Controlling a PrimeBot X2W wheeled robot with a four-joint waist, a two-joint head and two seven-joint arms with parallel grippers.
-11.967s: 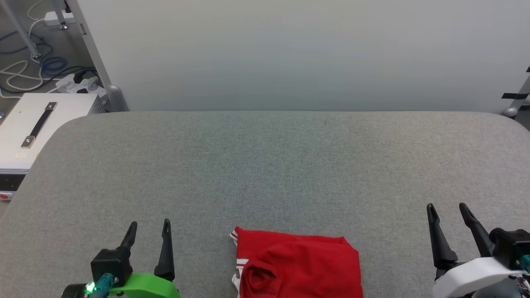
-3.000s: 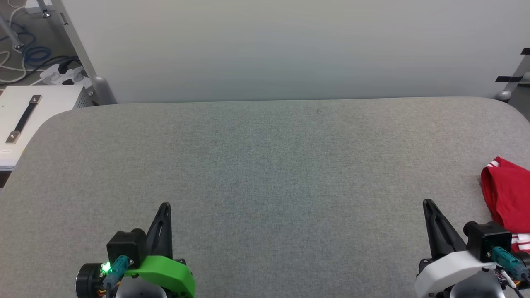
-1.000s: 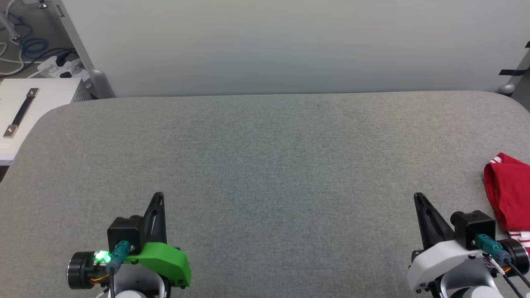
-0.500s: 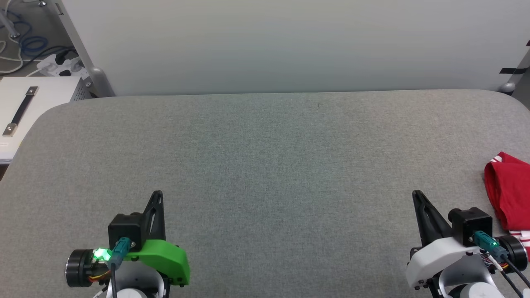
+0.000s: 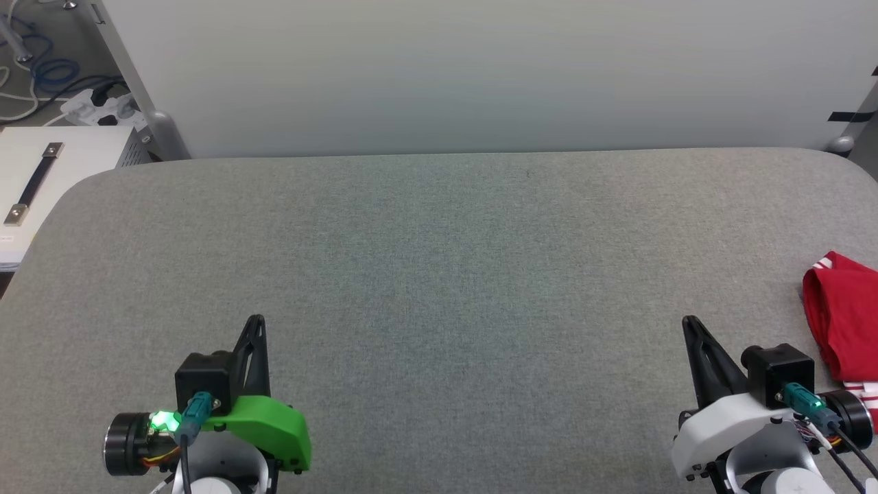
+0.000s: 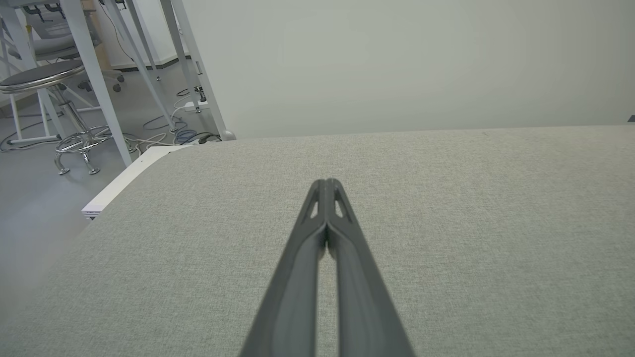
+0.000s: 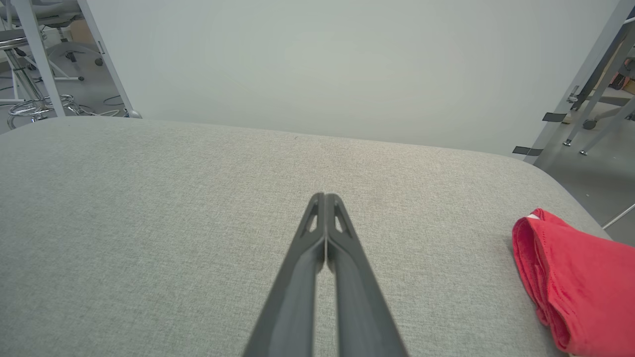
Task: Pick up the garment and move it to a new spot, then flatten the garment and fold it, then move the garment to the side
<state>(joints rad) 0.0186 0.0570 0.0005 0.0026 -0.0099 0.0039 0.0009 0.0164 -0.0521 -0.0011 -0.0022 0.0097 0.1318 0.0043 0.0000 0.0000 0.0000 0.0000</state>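
Head view: the grey fabric surface (image 5: 439,240) runs wide and bare between the arms, backed by a pale wall panel (image 5: 480,68). Off its left end stand a white box (image 5: 68,147) with a black handle, and cables with a power strip (image 5: 96,106) on the floor. The left wrist view adds a stool (image 6: 44,79) among white frame legs.

The garment (image 5: 842,322) lies folded into a red bundle at the right end of the surface, cut by the picture's edge, with striped white trim showing at its corners. It lies just to the right of the right pincer (image 5: 688,321) and apart from it, with nothing between them.

Both arms sit low at the near edge, fingers pointing toward the wall. The left pincer (image 5: 255,319), on its green wrist, is pressed together and holds nothing. The right, on its white wrist, is likewise closed and empty.
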